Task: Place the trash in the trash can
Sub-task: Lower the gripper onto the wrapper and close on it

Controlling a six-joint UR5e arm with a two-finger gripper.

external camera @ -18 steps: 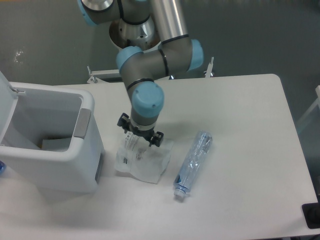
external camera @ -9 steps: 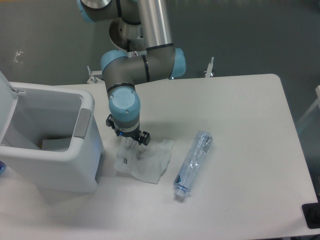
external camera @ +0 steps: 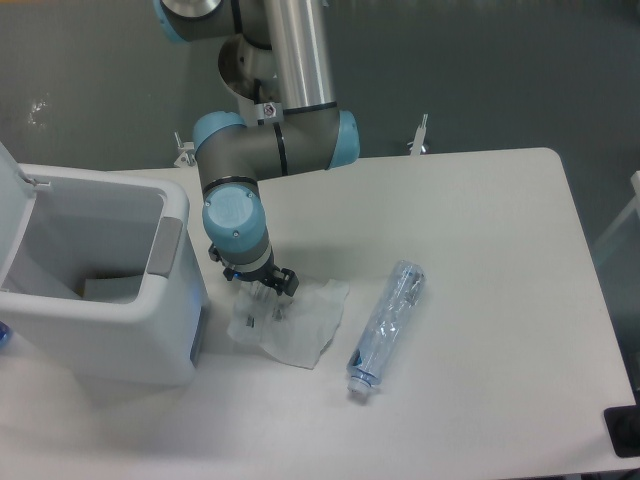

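A wrinkly translucent white plastic wrapper (external camera: 295, 325) lies flat on the white rectangular table (external camera: 480, 240), just beside the right wall of the large boxy white plastic trash can (external camera: 110, 285) with rounded corners. The two-finger gripper (external camera: 262, 296) on the grey and light-blue arm (external camera: 250, 170) points straight down over the wrapper's left part, its fingertips reaching into or onto the crumpled film. The fingers are mostly hidden under the wrist, but they are parted, not closed on the film. The clear bluish plastic bottle (external camera: 388, 325) with a white cap lies on its side to the right of the wrapper, apart from it, cap toward the table's near edge. The bin stands open, its grey rectangular panel (external camera: 165, 246) on the rim facing the arm.
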